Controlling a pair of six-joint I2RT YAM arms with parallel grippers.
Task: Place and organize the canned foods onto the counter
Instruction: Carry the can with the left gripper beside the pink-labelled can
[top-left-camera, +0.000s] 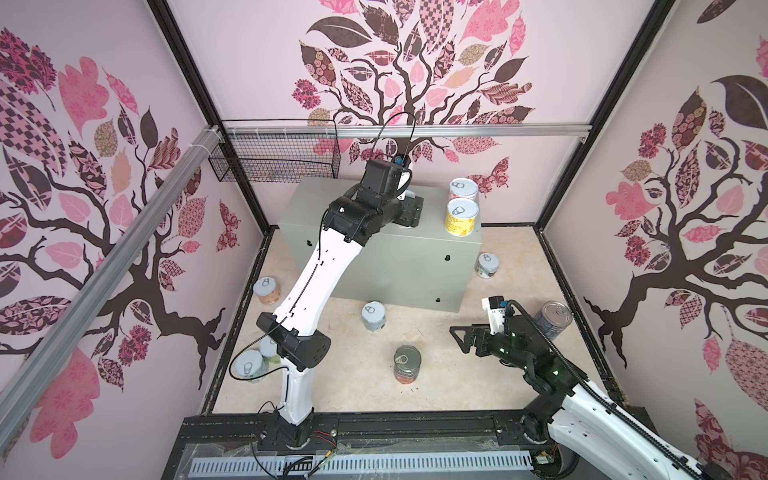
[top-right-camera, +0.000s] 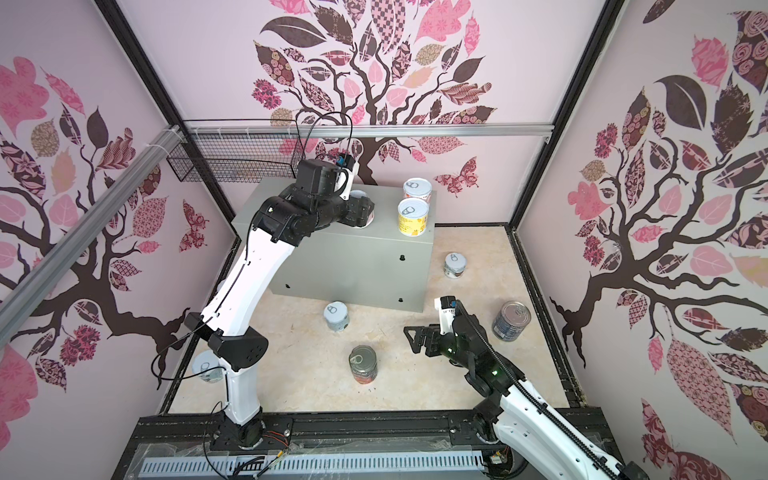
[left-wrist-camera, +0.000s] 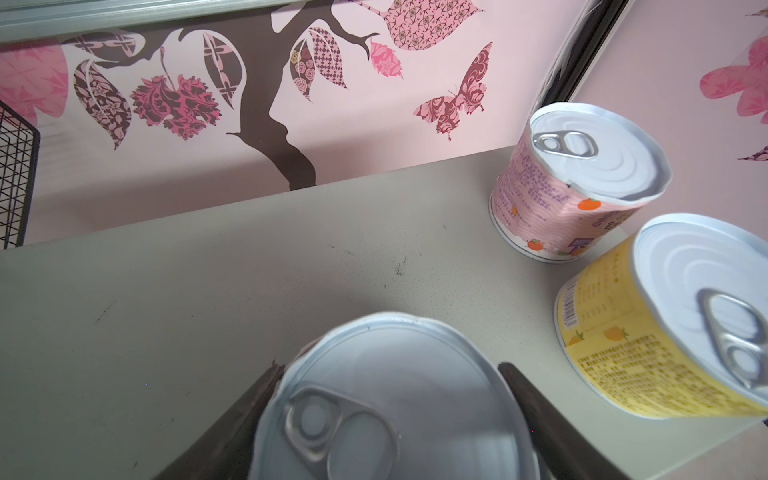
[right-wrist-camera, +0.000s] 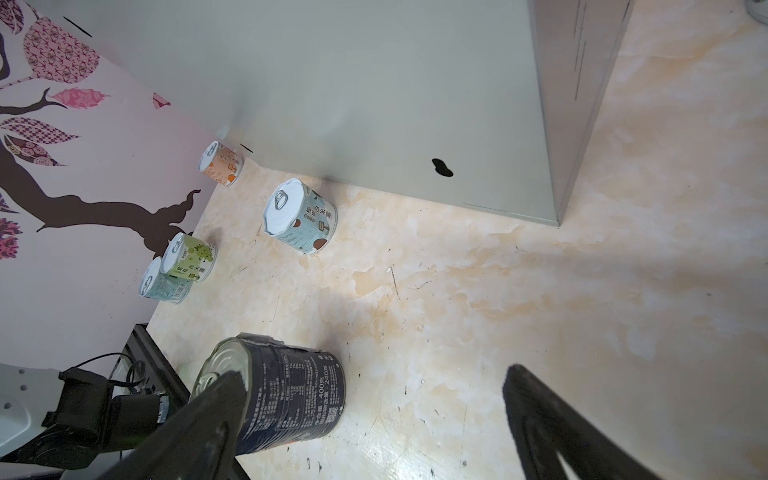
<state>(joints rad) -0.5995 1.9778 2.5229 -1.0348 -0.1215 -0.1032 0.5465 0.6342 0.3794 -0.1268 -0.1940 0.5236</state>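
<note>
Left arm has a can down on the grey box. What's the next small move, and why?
Probably lift the left gripper straight up. Its fingers stand on either side of the can, which sits on the counter short of the pink can and yellow can; sideways motion could tip it.

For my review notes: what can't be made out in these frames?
- Can between the left gripper fingers: label colour hidden, lid fills the bottom centre of the left wrist view.
- Whether those fingers touch it: unclear at the frame's bottom edge.
- Green-label can: mostly behind the left arm in a top view.
- Wire basket: contents unclear through the mesh.
</note>
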